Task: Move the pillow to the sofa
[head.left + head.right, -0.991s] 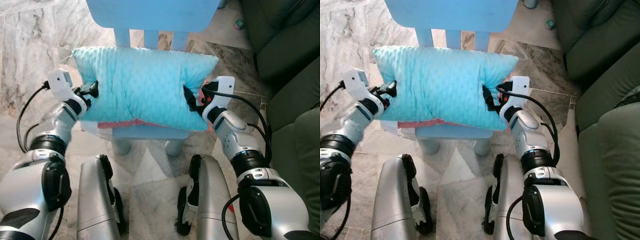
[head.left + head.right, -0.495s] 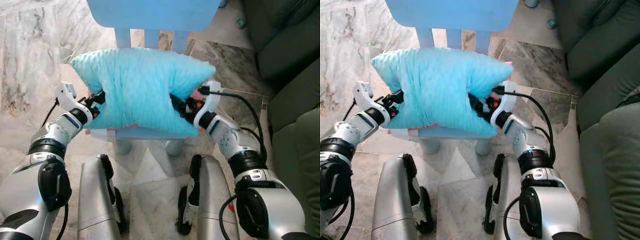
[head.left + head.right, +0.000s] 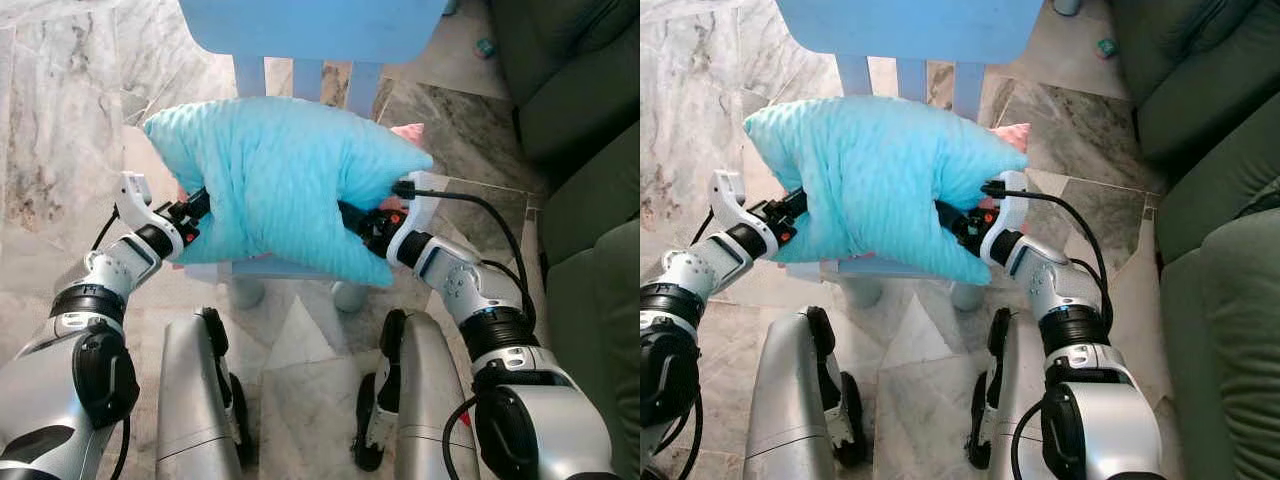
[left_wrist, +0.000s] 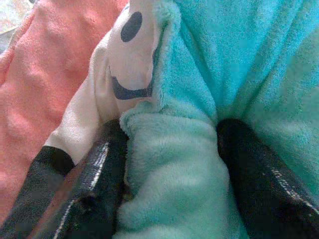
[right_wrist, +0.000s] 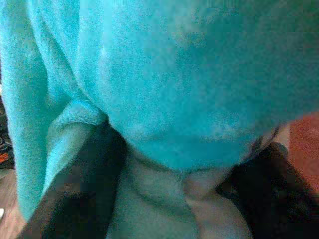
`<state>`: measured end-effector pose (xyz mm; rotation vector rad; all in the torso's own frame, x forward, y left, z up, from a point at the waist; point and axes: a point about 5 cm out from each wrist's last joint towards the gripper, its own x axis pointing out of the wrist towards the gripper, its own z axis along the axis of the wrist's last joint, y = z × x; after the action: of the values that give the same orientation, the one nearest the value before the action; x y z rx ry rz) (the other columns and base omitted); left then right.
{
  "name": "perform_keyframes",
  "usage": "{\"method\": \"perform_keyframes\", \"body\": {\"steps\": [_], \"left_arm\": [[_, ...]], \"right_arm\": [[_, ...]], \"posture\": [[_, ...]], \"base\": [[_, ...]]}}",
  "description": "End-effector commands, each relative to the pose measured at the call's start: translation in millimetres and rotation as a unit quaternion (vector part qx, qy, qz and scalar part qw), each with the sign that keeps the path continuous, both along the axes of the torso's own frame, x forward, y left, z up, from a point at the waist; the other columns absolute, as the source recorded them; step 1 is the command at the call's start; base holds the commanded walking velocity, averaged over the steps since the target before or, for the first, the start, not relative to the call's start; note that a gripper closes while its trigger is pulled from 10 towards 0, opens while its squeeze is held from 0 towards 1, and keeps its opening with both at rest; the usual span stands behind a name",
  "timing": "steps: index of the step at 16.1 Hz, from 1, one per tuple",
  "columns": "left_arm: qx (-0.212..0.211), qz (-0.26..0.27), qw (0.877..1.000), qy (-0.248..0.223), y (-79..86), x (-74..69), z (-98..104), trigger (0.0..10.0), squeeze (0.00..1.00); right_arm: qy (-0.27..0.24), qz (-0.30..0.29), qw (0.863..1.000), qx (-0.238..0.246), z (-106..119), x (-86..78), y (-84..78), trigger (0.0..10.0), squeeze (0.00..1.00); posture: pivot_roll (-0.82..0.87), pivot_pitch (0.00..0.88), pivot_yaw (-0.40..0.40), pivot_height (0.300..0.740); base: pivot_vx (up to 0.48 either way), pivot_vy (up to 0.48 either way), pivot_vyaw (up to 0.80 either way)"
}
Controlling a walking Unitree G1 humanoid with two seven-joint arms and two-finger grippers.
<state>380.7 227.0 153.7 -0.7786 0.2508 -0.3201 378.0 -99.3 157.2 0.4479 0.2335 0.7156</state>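
The turquoise pillow [image 3: 280, 180] is held between the two grippers, above the seat of a light blue chair [image 3: 300, 268]. The left gripper [image 3: 193, 208] is clamped on the pillow's left side, and in the left wrist view its black fingers [image 4: 89, 184] squeeze a fold of the soft fabric. The right gripper [image 3: 362, 220] is clamped on the pillow's right side; in the right wrist view a fold of the turquoise fabric sits between its dark fingers [image 5: 94, 169]. The pillow is pressed in at the middle and bulges upward. A pink part with a white patch shows behind the pillow's right corner and under its lower edge. I cannot tell if the pillow touches the seat.

The chair stands on a marble floor [image 3: 70, 120] with grey and brown veins, its backrest near the top edge of the head views. A dark green sofa [image 3: 590, 200] stands at the robot's right, well apart from the pillow. The robot's silver legs [image 3: 195, 400] show near the front edge of the seat.
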Motion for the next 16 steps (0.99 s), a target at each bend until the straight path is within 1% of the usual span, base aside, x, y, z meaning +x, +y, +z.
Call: {"method": "perform_keyframes", "body": {"steps": [1, 6, 11, 13, 16], "left_arm": [[0.007, -0.030, 0.999, 0.035, -8.9, -7.5, -20.2, 0.0, 0.00], [0.034, -0.019, 0.999, 0.030, -6.3, -7.1, -20.7, 0.0, 0.00], [0.044, -0.004, 0.999, 0.031, -4.6, -6.6, -21.8, 0.0, 0.00], [0.054, -0.002, 0.998, 0.031, -5.3, -6.9, -23.9, 0.0, 0.00], [0.057, 0.000, 0.998, 0.030, -6.7, -6.1, -23.8, 0.0, 0.00]], "right_arm": [[0.022, 0.020, 1.000, -0.005, -12.2, -6.4, 8.5, 0.0, 0.00], [0.016, 0.005, 1.000, -0.010, -11.0, -5.9, 3.2, 0.0, 0.00], [0.018, 0.004, 1.000, -0.014, -14.0, -7.7, 5.2, 0.0, 0.00], [0.017, 0.002, 1.000, -0.018, -15.1, -8.2, 3.8, 0.0, 0.00], [0.016, 0.001, 1.000, -0.024, -16.1, -8.3, 2.3, 0.0, 0.00]], "posture": [[-0.02, 0.435, -0.069, 0.510], [-0.02, 0.437, -0.069, 0.510], [-0.02, 0.441, -0.065, 0.510], [-0.02, 0.441, -0.067, 0.510], [-0.02, 0.439, -0.067, 0.510]], "base": [[0.000, 0.000, 0.00], [0.000, 0.000, 0.00], [0.000, 0.000, 0.00], [0.000, 0.000, 0.00], [0.000, 0.000, 0.00]]}}
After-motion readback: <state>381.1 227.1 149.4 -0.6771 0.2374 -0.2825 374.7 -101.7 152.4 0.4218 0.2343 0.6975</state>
